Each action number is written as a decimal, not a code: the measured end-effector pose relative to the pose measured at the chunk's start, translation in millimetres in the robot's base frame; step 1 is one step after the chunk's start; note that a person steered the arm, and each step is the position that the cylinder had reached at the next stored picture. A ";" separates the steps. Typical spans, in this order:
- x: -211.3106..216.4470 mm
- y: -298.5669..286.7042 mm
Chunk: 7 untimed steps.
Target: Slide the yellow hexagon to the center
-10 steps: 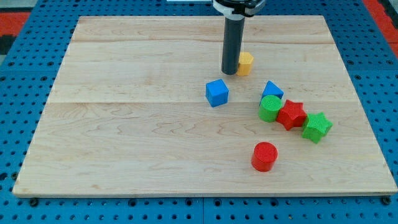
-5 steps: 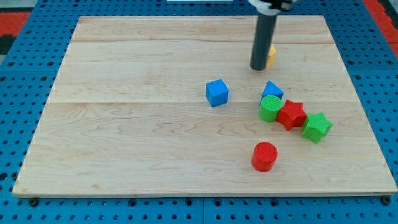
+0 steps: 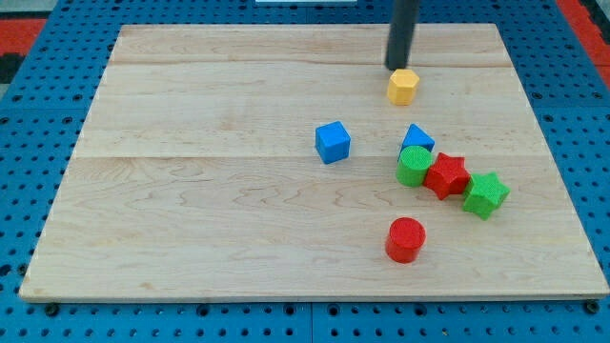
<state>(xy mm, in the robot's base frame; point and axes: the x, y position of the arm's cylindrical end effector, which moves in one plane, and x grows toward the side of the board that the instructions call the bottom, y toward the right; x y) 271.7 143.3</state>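
Resting on the desk point(image 3: 191, 219) near the view's top right, the yellow hexagon point(image 3: 403, 86) lies just below my tip point(image 3: 397, 68), touching or nearly so. No hand shows, only the rod. Well below the hexagon sit a blue cube point(image 3: 333, 142), a blue triangle point(image 3: 416, 138), a green cylinder point(image 3: 414, 165), a red star point(image 3: 446, 175), a green star point(image 3: 485, 194) and a red cylinder point(image 3: 405, 239).

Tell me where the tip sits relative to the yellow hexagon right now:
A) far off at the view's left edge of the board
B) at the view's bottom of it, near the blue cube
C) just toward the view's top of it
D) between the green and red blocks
C: my tip stands just above the yellow hexagon in the view, close to its upper edge, well away from the blue cube.
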 end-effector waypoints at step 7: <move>50.3 -108.3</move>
